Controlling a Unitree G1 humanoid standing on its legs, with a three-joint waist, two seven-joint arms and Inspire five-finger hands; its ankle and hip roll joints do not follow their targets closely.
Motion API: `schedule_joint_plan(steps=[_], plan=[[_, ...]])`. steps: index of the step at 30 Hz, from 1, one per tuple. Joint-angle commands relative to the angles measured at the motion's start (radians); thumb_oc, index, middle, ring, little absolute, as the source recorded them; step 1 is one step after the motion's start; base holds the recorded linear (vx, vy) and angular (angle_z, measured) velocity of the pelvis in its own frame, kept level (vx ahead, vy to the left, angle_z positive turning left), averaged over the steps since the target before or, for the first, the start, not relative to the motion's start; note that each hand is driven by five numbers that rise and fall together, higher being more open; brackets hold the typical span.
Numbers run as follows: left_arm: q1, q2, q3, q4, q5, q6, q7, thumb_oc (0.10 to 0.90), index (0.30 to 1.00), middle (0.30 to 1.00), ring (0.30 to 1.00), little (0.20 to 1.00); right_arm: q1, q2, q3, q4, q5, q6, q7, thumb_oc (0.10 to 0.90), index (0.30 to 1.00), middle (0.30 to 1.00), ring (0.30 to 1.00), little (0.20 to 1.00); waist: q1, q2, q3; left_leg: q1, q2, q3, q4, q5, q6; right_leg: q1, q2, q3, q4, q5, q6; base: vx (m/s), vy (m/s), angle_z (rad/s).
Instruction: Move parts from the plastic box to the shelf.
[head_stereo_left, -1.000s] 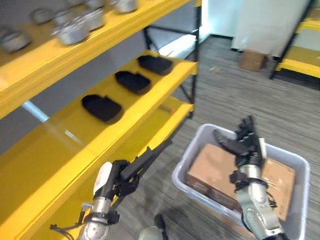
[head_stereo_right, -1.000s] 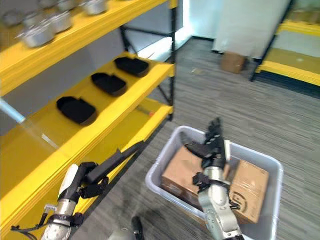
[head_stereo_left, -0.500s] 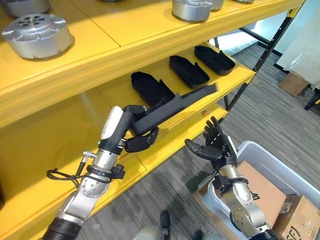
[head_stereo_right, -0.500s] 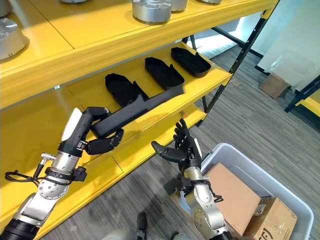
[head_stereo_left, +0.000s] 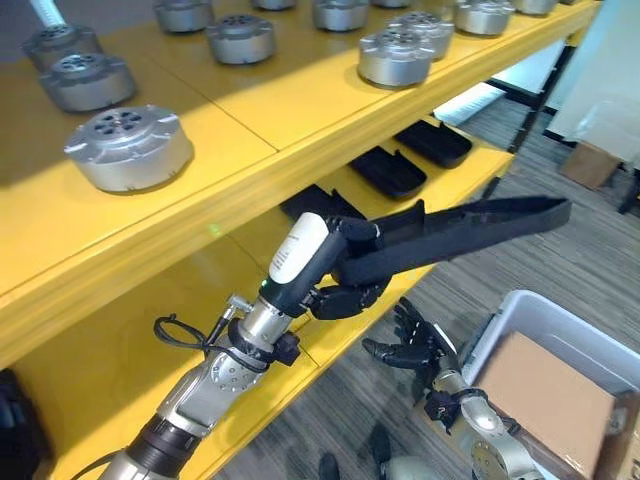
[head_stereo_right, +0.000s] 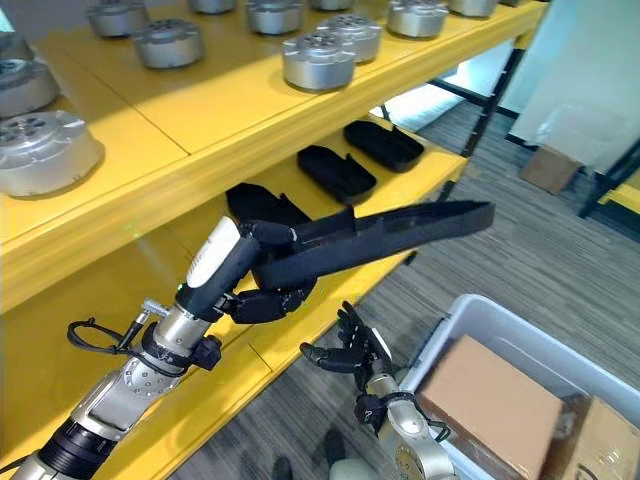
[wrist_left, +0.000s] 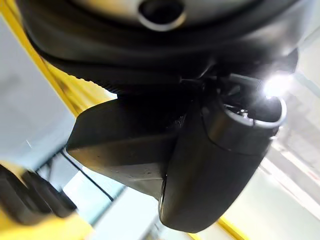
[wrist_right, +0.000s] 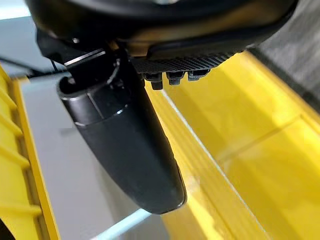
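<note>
I see the left hand (head_stereo_left: 335, 285) curled round a long black part (head_stereo_left: 470, 225) before the yellow shelf (head_stereo_left: 300, 110) – right hand (head_stereo_left: 405, 350) spread above grey carpet (head_stereo_left: 560, 255), beside the plastic box (head_stereo_left: 505, 320).

Grey striped carpet floor (head_stereo_left: 560, 250), pale wall (head_stereo_left: 610, 60) behind.

The left arm is raised and stretched forward, its left hand (head_stereo_left: 335, 285) curled, thumb and fingers closed round a long black part (head_stereo_left: 460, 225) that is held out level. The right hand (head_stereo_left: 412, 348) is held low, fingers straight and spread, palm empty.
</note>
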Motion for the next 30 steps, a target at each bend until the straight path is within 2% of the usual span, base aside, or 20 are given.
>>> schedule_joint_plan(steps=[1, 6, 9, 15, 18, 20, 24, 30], plan=[[-0.048, -0.036, 0.092, -0.125, -0.009, -0.052, 0.13, 0.4, 0.3, 0.3, 0.3, 0.3, -0.098, 0.014, -0.007, -0.045, -0.026, -0.068, 0.036, 0.9, 1.0, 1.0, 1.0, 1.0, 0.012, -0.016, -0.085, -0.006, -0.003, 0.061, -0.01, -0.066, -0.013, -0.009, 0.04, -0.019, -0.001, -0.025, 0.059, 0.06, 0.011, 0.17], [0.011, -0.026, 0.137, -0.14, 0.037, -0.051, 0.193, 0.4, 0.3, 0.3, 0.3, 0.3, -0.087, 0.008, 0.002, -0.061, -0.025, -0.092, 0.073, 0.9, 1.0, 1.0, 1.0, 1.0, 0.026, -0.012, -0.081, -0.002, -0.007, 0.063, -0.01, -0.069, -0.011, 0.014, 0.037, -0.032, -0.001, -0.044, 0.055, 0.06, 0.01, 0.03], [0.052, -0.023, 0.17, -0.145, 0.061, -0.037, 0.227, 0.4, 0.3, 0.3, 0.3, 0.3, -0.085, -0.004, 0.011, -0.096, -0.017, -0.108, 0.133, 0.9, 1.0, 1.0, 1.0, 1.0, 0.042, -0.013, -0.078, 0.004, -0.011, 0.052, -0.01, -0.071, -0.009, 0.028, 0.034, -0.046, -0.001, -0.052, 0.053, 0.07, -0.019, 0.06], [0.111, -0.001, 0.214, -0.156, 0.138, -0.008, 0.281, 0.4, 0.3, 0.3, 0.3, 0.3, -0.097, -0.027, 0.045, -0.14, 0.018, -0.094, 0.182, 0.9, 1.0, 1.0, 1.0, 1.0, 0.072, -0.016, -0.071, 0.003, -0.012, 0.031, -0.01, -0.067, -0.011, 0.043, 0.03, -0.074, -0.001, -0.061, 0.05, 0.03, -0.024, 0.07], [0.125, 0.006, 0.224, -0.16, 0.139, 0.002, 0.287, 0.4, 0.3, 0.3, 0.3, 0.3, -0.107, -0.023, 0.062, -0.131, 0.016, -0.104, 0.182, 0.9, 1.0, 1.0, 1.0, 1.0, 0.085, -0.016, -0.069, -0.001, -0.012, 0.021, -0.01, -0.065, -0.012, 0.047, 0.028, -0.089, -0.001, -0.065, 0.049, 0.01, -0.034, 0.15], [0.149, 0.002, 0.238, -0.168, 0.062, 0.009, 0.281, 0.4, 0.3, 0.3, 0.3, 0.3, -0.118, -0.02, 0.077, -0.124, -0.01, -0.127, 0.173, 0.9, 1.0, 1.0, 1.0, 1.0, 0.104, -0.016, -0.065, -0.007, -0.013, 0.006, -0.01, -0.061, -0.013, 0.05, 0.026, -0.103, -0.001, -0.069, 0.048, 0.01, -0.061, 0.31], [0.187, -0.011, 0.264, -0.187, 0.087, -0.001, 0.32, 0.4, 0.3, 0.3, 0.3, 0.3, -0.138, -0.014, 0.092, -0.112, -0.067, -0.159, 0.105, 0.9, 1.0, 1.0, 1.0, 1.0, 0.132, -0.018, -0.057, -0.009, -0.011, -0.011, -0.01, -0.057, -0.015, 0.058, 0.02, -0.127, -0.001, -0.074, 0.046, 0.0, -0.069, 0.31], [0.241, -0.002, 0.326, -0.202, 0.158, 0.068, 0.399, 0.4, 0.3, 0.3, 0.3, 0.3, -0.156, -0.009, 0.108, -0.093, -0.088, -0.171, 0.072, 0.9, 1.0, 1.0, 1.0, 1.0, 0.167, -0.014, -0.055, -0.015, -0.003, -0.042, -0.01, -0.044, -0.03, 0.072, 0.017, -0.16, -0.001, -0.082, 0.044, 0.02, -0.096, 0.26]])
